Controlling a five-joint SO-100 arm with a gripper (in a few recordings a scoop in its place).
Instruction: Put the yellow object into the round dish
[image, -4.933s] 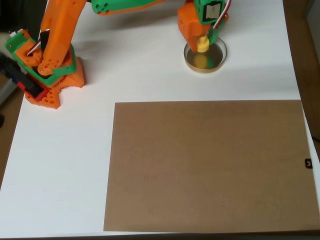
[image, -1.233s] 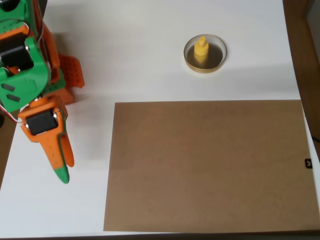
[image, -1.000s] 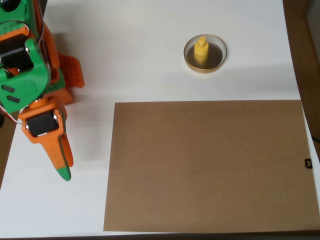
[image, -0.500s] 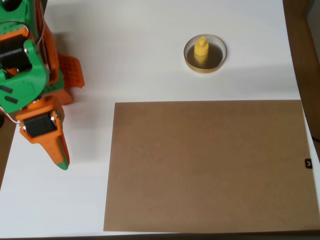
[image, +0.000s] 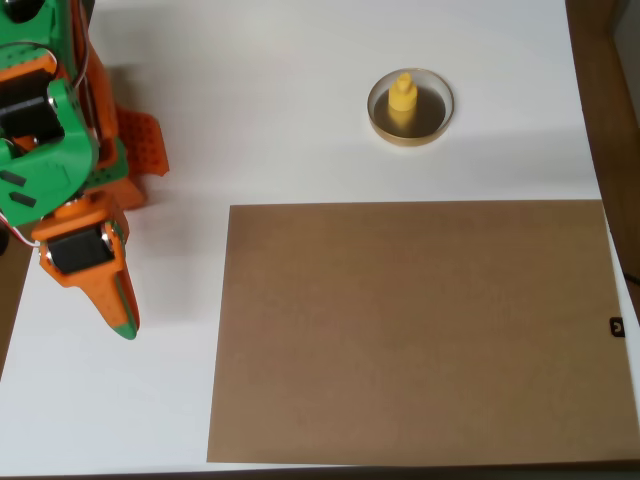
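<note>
You can call the placing done, since the yellow object (image: 402, 98) stands upright inside the round dish (image: 440, 117) near the table's (image: 280, 110) far edge, while your gripper (image: 122, 322) rests well apart by the left edge, fingers pressed together on nothing.

We have one camera, fixed above the table (image: 300, 100) and looking straight down. It sits far enough off to take in nearly the whole white top and the entire brown mat (image: 415, 330), with dark floor along the right edge. The gripper (image: 122, 322) lies at the far left of our picture, fingers pointing down the frame; the mat spreads to its right, and the round dish (image: 410, 106) lies well off, up and right.
</note>
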